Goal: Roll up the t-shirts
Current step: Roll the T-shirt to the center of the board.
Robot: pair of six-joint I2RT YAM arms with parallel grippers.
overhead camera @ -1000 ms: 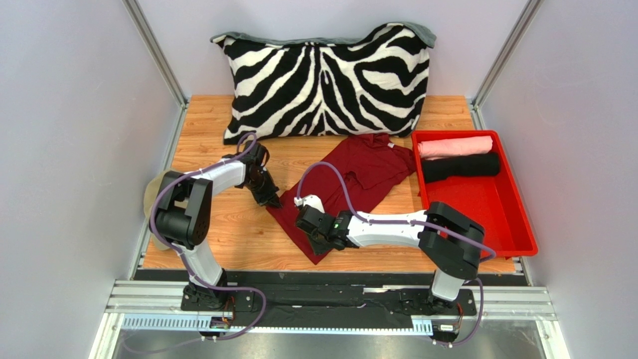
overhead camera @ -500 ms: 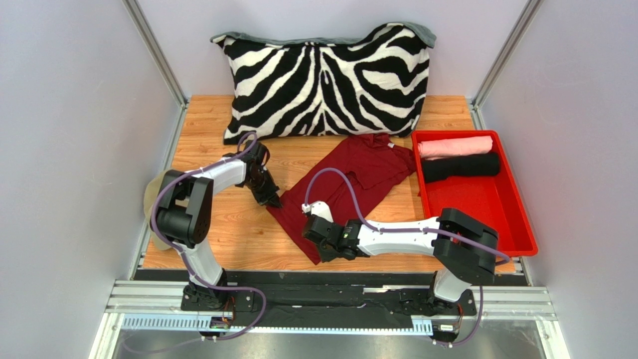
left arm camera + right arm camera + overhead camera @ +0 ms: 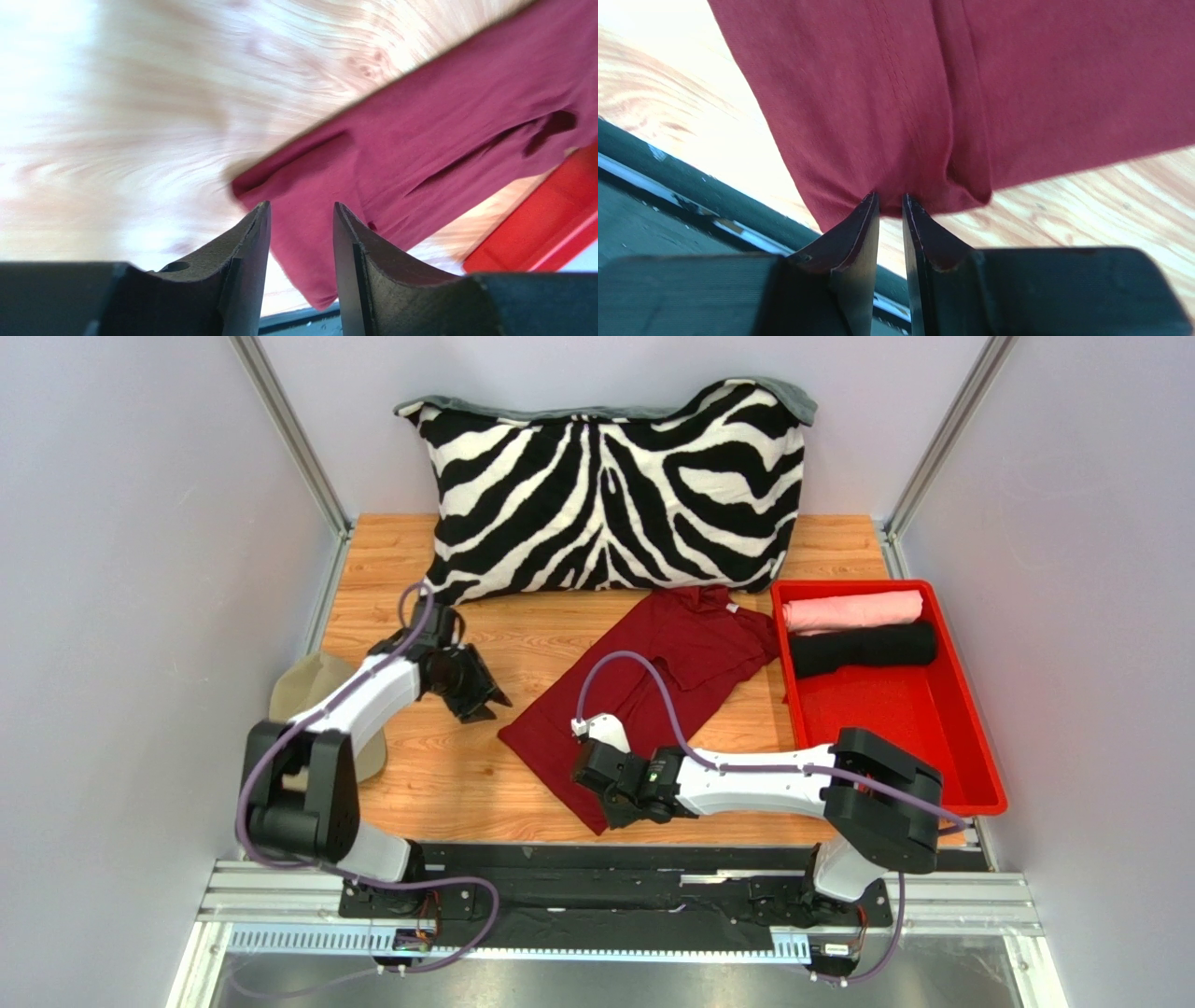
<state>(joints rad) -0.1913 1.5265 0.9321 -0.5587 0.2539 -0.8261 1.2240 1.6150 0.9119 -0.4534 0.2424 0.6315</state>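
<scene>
Left jaws released, withdrew leftward; maroon t-shirt [image 3: 713, 647] lies diagonally, collar far-right.

Plain pale grey walls [image 3: 126, 616] close in at 9, 12 and 3 o'clock, with slanted metal posts [image 3: 288, 427] in the far corners. The bench [image 3: 421, 791] has a light wood-grain top, evenly and brightly lit. An aluminium rail [image 3: 982, 903] runs along its 6 o'clock edge.
</scene>
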